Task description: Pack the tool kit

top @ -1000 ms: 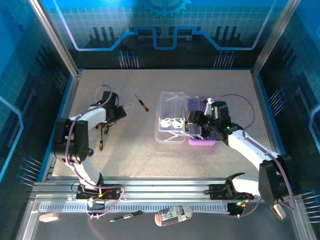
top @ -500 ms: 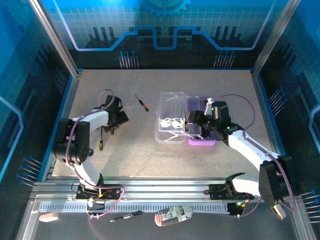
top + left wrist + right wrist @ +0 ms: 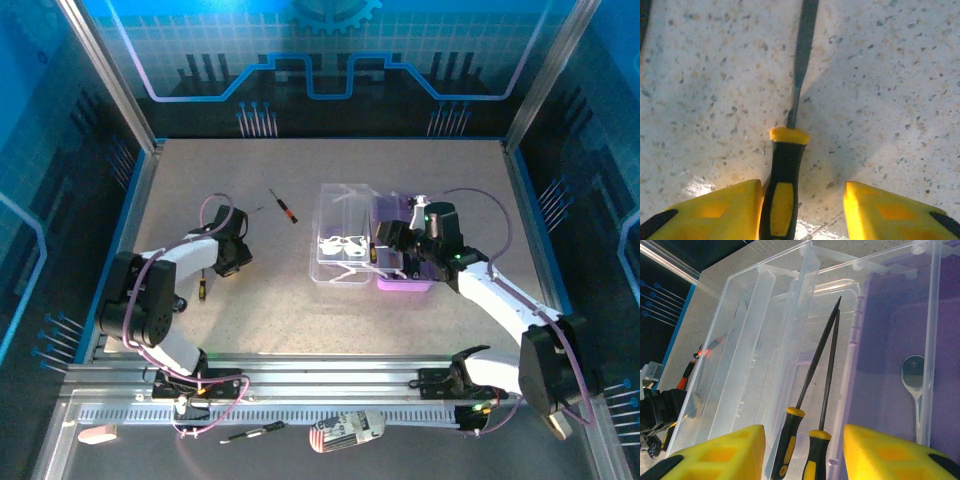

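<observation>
— Speckled table (image 3: 300,300), blue walls. Counts?
— One open tool kit (image 3: 340,205) sat right of centre (lid leftward). The right gripper (image 3: 804,430), fingers apart, hovered empty above two screwdrivers (image 3: 789,435). The left gripper (image 3: 802,187), not yet shut, flanked a third screwdriver (image 3: 784,200). A red-handled screwdriver (image 3: 288,210) and a yellow-handled screwdriver (image 3: 201,290) lay loose; the front table was open.

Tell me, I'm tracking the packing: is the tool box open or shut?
Open. Its clear lid lies swung out flat beside the purple base, and both halves face up.
</observation>
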You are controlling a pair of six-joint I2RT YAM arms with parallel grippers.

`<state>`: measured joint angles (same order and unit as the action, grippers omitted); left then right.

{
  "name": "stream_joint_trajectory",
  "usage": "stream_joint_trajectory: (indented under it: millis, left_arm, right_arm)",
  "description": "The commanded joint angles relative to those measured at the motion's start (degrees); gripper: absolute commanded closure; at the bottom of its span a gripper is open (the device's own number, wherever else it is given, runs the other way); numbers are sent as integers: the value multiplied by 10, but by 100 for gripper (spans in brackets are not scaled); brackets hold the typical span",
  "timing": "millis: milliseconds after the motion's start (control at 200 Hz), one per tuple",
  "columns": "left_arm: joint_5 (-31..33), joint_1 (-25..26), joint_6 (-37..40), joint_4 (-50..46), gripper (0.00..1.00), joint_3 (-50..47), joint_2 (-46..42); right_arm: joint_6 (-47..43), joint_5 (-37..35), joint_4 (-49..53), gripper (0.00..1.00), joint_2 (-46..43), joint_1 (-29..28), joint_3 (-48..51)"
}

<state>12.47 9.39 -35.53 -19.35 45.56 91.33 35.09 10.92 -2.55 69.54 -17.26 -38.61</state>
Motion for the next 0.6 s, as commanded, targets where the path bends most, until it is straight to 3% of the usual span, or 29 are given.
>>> stream_joint_trajectory:
  millis: [0,270,595]
  left_arm:
    - [-24,5,3,-22,75,-9,-5]
    - [-27,24,5,-56,82,-21,-46]
    - [-81,118,-59,-72,81,-111,-121]
  right_arm:
    - [2,-3,4,55,-16,-6,0]
    - [1,-8,9,55,-30,-5,2]
    - [2,-5,9,55,-30,-3,0]
